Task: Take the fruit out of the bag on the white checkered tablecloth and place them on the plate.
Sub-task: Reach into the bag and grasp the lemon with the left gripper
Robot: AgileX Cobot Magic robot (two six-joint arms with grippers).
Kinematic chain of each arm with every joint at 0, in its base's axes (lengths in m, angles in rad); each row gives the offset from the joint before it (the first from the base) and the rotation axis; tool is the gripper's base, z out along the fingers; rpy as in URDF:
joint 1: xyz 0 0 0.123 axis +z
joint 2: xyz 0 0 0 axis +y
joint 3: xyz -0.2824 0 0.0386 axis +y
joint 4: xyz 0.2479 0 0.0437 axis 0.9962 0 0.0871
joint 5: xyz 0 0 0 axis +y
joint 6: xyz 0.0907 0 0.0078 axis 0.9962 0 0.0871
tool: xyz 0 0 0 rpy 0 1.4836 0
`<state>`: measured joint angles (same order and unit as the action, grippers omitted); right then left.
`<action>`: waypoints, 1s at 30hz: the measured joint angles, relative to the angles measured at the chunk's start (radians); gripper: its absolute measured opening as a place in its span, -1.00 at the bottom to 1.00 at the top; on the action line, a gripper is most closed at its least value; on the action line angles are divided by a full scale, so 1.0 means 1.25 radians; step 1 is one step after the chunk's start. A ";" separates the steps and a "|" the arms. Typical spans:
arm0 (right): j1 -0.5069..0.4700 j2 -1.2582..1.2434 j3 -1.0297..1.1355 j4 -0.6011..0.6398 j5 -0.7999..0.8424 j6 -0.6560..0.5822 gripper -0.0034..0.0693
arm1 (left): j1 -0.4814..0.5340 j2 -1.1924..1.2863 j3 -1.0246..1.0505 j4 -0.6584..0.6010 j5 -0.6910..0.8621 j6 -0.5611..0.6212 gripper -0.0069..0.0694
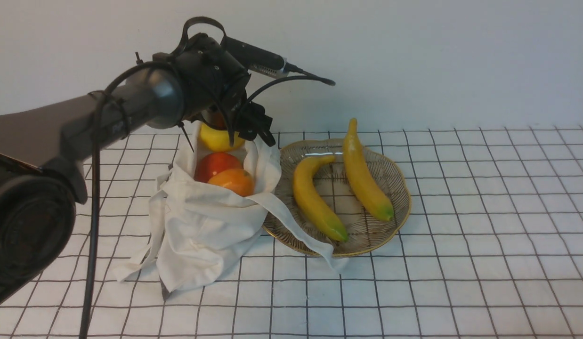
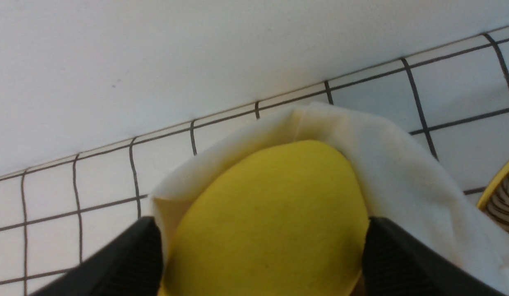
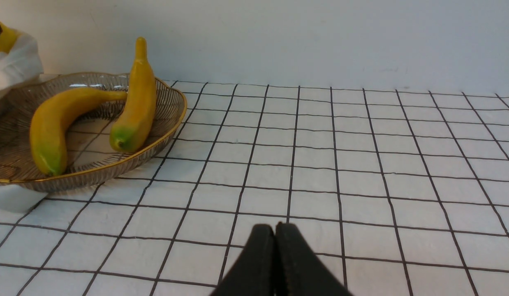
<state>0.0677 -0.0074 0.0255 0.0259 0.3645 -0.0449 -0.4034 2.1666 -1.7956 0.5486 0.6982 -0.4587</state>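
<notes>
The L claw [image 2: 260, 224] stands wide open over the bag [image 1: 202, 230], one finger each side of the lemon [image 1: 218, 137]. It lifts nothing, and whether the pads touch the peel already the wrist view does not tell. The R claw [image 3: 274, 228] is closed w/ nothing inside, low over the white checkered tablecloth [image 1: 484, 235], well apart from the work.

Three fruits are in the bag: lemon at the 12 o'clock end of the mouth, the red one [image 1: 216, 164] just beside it toward 6 o'clock, the orange one [image 1: 232, 181] touching the red at approx. 5 o'clock. The plate [image 1: 367, 235] lies at 3 o'clock of the bag and carries two bananas [image 1: 315, 197].

Main risk, by judgement: the cloth edge wraps close around the lemon, so a finger may pinch fabric together w/ the fruit. Then the bag would rise too, and the red and orange ones could roll out on the desk. Second: a strap [image 1: 296, 226] lies across the plate's rim at its 7 o'clock side, so any pull on the bag can drag or tip the plate. Third: the lemon is smooth and round; a grip off its middle may let it slip. Last, the bananas take much of the plate, so a lemon set down carelessly could roll over the rim.
</notes>
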 joint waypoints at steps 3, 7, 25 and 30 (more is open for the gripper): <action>0.000 0.000 0.000 0.000 0.000 0.000 -0.94 | 0.000 0.006 -0.001 0.004 -0.004 -0.002 0.71; 0.000 0.000 0.000 0.000 0.000 0.000 -0.94 | 0.000 0.013 -0.001 0.003 -0.005 -0.002 0.71; 0.000 0.000 0.000 0.000 0.000 0.000 -0.94 | 0.001 0.022 -0.001 -0.008 0.002 -0.003 0.49; 0.000 0.000 0.000 0.000 0.000 0.000 -0.94 | 0.001 -0.010 0.000 -0.051 0.016 0.000 0.49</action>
<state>0.0677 -0.0074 0.0255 0.0259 0.3645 -0.0449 -0.4026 2.1537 -1.7952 0.4846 0.7180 -0.4588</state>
